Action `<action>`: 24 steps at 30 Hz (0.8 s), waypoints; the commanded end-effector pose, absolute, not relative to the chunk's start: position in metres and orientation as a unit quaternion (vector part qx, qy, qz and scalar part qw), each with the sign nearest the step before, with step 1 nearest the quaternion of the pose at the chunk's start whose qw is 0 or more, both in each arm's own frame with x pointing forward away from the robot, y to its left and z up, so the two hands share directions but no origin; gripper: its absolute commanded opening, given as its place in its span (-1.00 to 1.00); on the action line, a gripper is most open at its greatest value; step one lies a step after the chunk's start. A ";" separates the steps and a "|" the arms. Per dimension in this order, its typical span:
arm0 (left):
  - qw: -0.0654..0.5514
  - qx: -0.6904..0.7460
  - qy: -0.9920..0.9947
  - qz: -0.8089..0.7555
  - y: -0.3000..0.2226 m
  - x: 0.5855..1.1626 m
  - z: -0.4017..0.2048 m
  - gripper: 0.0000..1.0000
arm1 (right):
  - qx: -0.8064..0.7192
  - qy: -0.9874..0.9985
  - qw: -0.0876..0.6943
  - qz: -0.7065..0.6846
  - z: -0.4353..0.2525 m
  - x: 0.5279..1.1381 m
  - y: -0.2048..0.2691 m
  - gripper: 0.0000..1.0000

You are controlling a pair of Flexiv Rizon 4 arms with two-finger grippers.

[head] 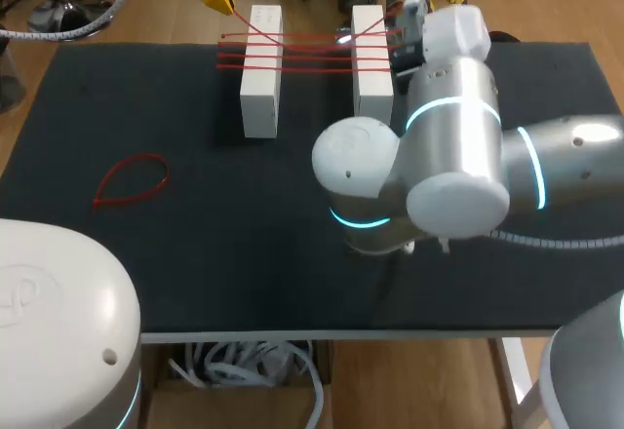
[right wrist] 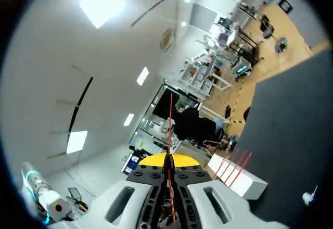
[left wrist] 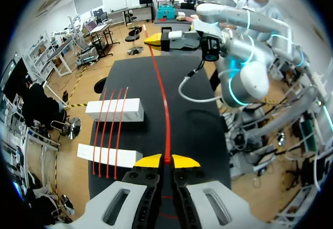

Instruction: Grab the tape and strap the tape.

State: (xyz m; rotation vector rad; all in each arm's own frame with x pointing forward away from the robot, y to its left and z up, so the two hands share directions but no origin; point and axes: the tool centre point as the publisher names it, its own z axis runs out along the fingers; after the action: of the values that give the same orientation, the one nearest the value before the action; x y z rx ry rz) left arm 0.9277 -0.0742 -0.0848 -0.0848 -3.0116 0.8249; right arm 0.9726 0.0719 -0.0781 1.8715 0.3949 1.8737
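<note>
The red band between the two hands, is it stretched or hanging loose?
Hanging loose: in the left wrist view the red band runs in a curve from the left hand to the right hand.

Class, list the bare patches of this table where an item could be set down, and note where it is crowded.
Free: the near strip of the table between the loose red loop and the right arm; also the far corner left of the white blocks. Crowded: across the blocks, where red tape is stretched.
</note>
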 end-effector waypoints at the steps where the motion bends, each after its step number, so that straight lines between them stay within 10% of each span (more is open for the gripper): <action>1: 0.010 -0.027 -0.965 0.262 -0.075 0.928 -0.084 -1.00 | 0.554 0.434 0.453 0.547 -0.051 0.977 0.085 -1.00; 24: 0.010 -0.027 -0.965 0.262 -0.075 0.928 -0.084 -1.00 | 0.375 0.585 0.580 0.425 -0.055 0.969 0.131 -1.00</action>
State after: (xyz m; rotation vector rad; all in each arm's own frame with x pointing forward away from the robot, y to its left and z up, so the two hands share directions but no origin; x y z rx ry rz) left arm 0.9279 -0.0741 -0.0848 -0.0848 -3.0110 0.8249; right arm 0.9711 0.1265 -0.0575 1.3332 1.0843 1.3589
